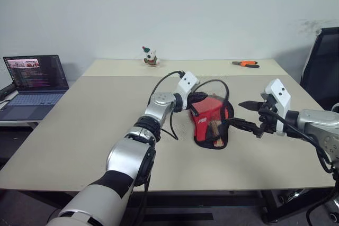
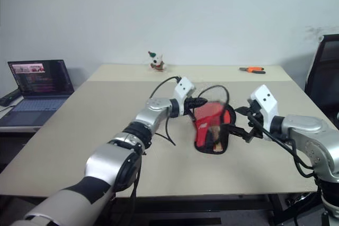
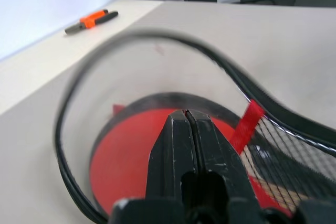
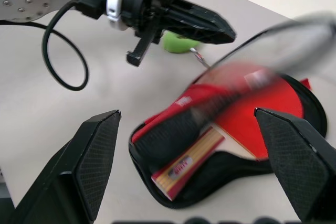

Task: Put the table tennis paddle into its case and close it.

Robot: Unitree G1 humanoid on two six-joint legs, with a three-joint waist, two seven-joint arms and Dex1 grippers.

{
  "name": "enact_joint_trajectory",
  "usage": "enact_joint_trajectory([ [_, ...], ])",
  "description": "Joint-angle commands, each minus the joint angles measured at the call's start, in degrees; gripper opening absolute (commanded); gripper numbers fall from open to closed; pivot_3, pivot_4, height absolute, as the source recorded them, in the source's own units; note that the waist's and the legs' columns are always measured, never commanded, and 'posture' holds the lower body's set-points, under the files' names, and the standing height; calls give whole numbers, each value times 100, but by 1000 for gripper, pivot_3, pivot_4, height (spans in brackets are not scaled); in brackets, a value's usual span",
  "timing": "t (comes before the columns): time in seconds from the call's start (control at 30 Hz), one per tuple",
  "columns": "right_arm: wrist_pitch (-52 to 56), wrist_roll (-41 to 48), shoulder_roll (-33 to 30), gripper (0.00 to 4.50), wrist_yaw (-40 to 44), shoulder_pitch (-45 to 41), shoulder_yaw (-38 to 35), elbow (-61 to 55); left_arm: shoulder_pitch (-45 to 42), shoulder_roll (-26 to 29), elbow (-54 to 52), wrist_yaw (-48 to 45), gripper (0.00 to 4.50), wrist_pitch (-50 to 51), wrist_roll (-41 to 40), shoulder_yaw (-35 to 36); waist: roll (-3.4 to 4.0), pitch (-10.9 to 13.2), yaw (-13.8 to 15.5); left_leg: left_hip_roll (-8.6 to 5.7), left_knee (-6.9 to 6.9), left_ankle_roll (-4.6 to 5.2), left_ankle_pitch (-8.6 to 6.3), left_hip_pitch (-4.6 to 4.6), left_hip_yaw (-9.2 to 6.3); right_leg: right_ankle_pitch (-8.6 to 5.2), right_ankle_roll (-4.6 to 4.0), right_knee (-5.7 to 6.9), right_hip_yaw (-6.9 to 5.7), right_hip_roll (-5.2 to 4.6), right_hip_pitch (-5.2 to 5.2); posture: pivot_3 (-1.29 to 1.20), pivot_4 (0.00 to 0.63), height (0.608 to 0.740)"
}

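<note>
The case (image 1: 212, 142) lies open at mid-table, and its red and black mesh lid (image 1: 206, 114) stands raised and blurred. Inside its lower half rests the table tennis paddle (image 4: 252, 121), red face up, its light wooden handle (image 4: 184, 163) pointing toward me. My left gripper (image 4: 228, 34) is shut and reaches inside the lifted loop of the lid's zipper edge (image 3: 147, 34). Nothing shows between its fingertips (image 3: 178, 129). A green pull tag (image 4: 177, 43) hangs just behind it. My right gripper (image 1: 246, 115) is open wide at the right edge of the case, pointing at it.
An open laptop (image 1: 37, 78) sits on a side table to the left. Orange-handled pliers (image 1: 245, 64) and a small toy figure (image 1: 151, 56) lie near the table's far edge. A black chair (image 1: 323, 62) stands at the right. Bare tabletop (image 1: 95, 120) surrounds the case.
</note>
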Motion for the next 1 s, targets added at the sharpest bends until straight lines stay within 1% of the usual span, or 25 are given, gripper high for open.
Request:
enact_joint_trajectory([
  [0.03, -91, -225, 20, 4500, -288, -152, -62, 185, -153, 59, -62, 112, 28, -160, -34, 139, 0, 0, 16, 1, 3, 0, 0, 0, 0, 0, 0, 2, 0, -1, 0, 0, 150, 740],
  [0.13, 69, -273, 281, 4500, -547, -349, -41, 644, -24, 227, -190, -28, 28, -217, -93, 205, 0, 0, 17, -2, 12, 0, 0, -1, 2, 1, 3, 6, 3, -3, 0, 0, 150, 740],
  [0.3, 115, -465, 795, 4500, -832, -677, 146, 1594, 476, 754, -864, -923, 28, -22, -467, 440, 1, 0, -6, 2, 14, 0, 0, 13, 9, 1, 1, 25, 13, 0, 0, 0, 150, 740],
  [0.37, 85, -649, 1020, 4500, -1033, -828, 195, 2076, 813, 959, -1410, -1385, 28, 264, -707, 503, 2, 0, -20, 3, 14, -1, 0, 14, 9, 1, 1, 27, 15, 0, 0, 0, 150, 740],
  [0.4, -21, -806, 1181, 4500, -1161, -930, 262, 2477, 1152, 1149, -1988, -1667, 28, 566, -901, 542, 3, -1, -24, 2, 14, -1, 0, 15, 11, 1, 0, 28, 18, -1, 0, 0, 150, 740],
  [0.47, -184, -1000, 1444, 4500, -1316, -1095, 294, 3095, 1689, 1434, -2966, -1923, 28, 1116, -1191, 608, 4, -1, -47, 4, 16, -1, 1, 16, 14, 1, 0, 29, 22, -1, 0, 0, 150, 740],
  [0.6, -510, -1287, 1886, 4500, -1444, -1353, 378, 3983, 2507, 1885, -4520, -1773, 28, 2080, -1574, 775, 4, -1, -60, 6, 16, -2, 1, 16, 10, 1, -1, 31, 21, -1, -2, 0, 150, 740],
  [0.7, -706, -1485, 2048, 4500, -1401, -1437, 474, 4411, 2831, 2063, -5176, -1550, 28, 2521, -1714, 819, 4, -1, -22, 4, 19, -2, 1, 15, 9, 1, -1, 32, 20, -2, -1, 0, 150, 740],
  [0.87, -751, -1538, 2293, 4500, -1338, -1562, 421, 4878, 3137, 2230, -5796, -1273, 28, 2906, -1877, 859, 4, -1, 15, 2, 24, -1, 1, 18, 10, 2, 0, 35, 20, -3, 2, 0, 150, 740],
  [1.0, -799, -1630, 2433, 4500, -1351, -1557, 494, 5086, 3194, 2286, -5924, -1157, 28, 2982, -1915, 831, 4, -1, 9, 6, 23, -1, 1, 22, 12, 3, 0, 37, 21, -1, 2, 0, 150, 740],
])
